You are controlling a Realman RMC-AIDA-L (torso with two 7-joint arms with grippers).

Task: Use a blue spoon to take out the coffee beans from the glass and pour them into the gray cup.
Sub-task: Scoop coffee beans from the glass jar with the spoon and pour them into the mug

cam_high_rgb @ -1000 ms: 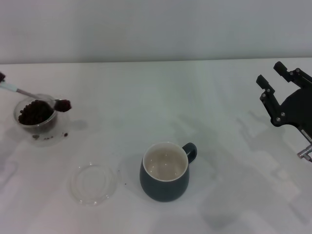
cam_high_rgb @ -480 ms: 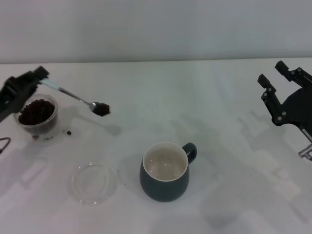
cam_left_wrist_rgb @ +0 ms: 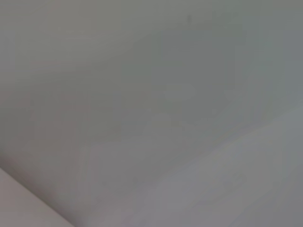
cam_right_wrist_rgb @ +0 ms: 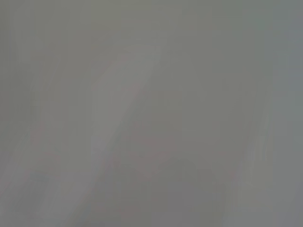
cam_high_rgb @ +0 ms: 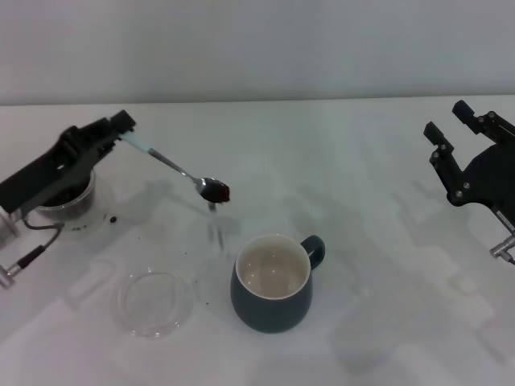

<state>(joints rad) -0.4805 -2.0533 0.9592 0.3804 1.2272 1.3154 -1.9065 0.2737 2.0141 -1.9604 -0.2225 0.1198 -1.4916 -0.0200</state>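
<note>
1. One spoonful is on its way: the left gripper [cam_high_rgb: 122, 129] has its fingers closed on the pale handle of the blue spoon [cam_high_rgb: 181, 170], and a small heap of coffee beans [cam_high_rgb: 216, 191] sits in the bowl, up in the air, just behind and to the left of the gray cup [cam_high_rgb: 272, 283].
2. Nothing looks poured yet; the cup's cream inside seems bare, so I'd say tipping this load is what's left, plus more scoops.
3. Further left of the cup, the glass [cam_high_rgb: 66, 195] is half hidden behind the arm, with dark beans still in it.
4. Well off to the cup's right, the right gripper [cam_high_rgb: 452, 130] hangs idle, fingers spread, holding nothing.
5. White table [cam_high_rgb: 386, 322], plain pale wall behind. A clear saucer [cam_high_rgb: 153, 302] sits just left of the cup, and a few stray beans [cam_high_rgb: 113, 219] lie by the glass.
</note>
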